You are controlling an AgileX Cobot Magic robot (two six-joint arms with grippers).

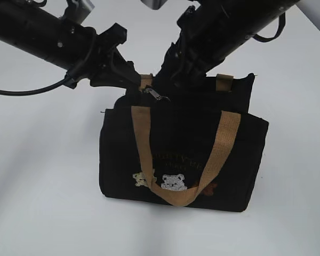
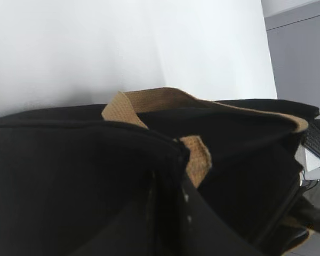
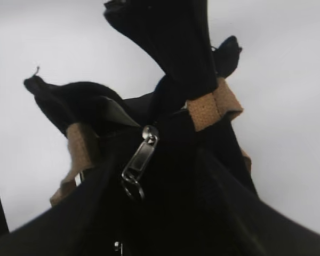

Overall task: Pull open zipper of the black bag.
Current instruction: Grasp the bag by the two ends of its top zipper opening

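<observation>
On your left, the left gripper [image 1: 129, 80] sits at the top left corner of the black bag [image 1: 181, 154], its fingers drawn together on the fabric by the rear tan handle [image 1: 145, 81]; its own wrist view shows only cloth and strap, so judge that pinch as likely, not certain. Just right of it lies the metal pull tab [image 1: 154, 94], hanging at the left end of the zipper [image 3: 149, 133], whose line runs rightward along the bag's top edge. In the right wrist view the pull tab [image 3: 138, 160] dangles free, nothing touching it. Further right, the right gripper [image 1: 173, 74] hovers just above and beside the tab and is the nearer one to take it. Its fingers stand about half open; they hold nothing visible.
</observation>
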